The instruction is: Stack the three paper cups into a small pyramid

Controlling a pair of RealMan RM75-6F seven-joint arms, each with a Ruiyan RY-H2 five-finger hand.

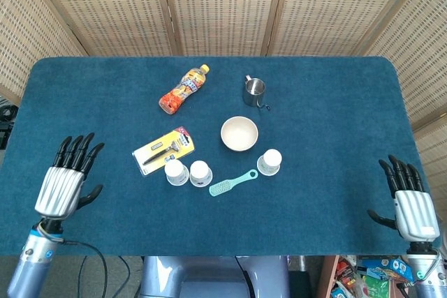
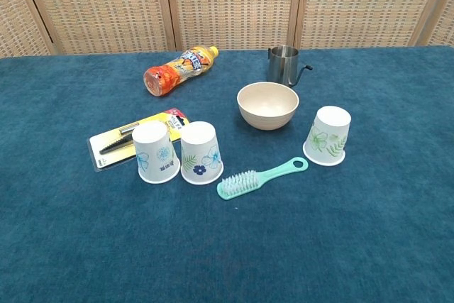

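1. Two paper cups, the left cup (image 2: pixel 156 151) and the middle cup (image 2: pixel 199 152), are standing upside down and touching, near the table's (image 2: pixel 369 246) front centre; the third cup (image 2: pixel 327 135) is sitting apart to the right, beside the bowl (image 2: pixel 267 104).
2. All three are pointing rim-down, long axis upright.
3. The left hand (image 1: pixel 66 179) and right hand (image 1: pixel 407 200) are hovering at the table's near corners, fingers apart, holding nothing.
4. Risks: squeezing could be crushing the third cup; carrying it low could be clipping the brush (image 2: pixel 259 176); setting it off-centre could be toppling the base pair.
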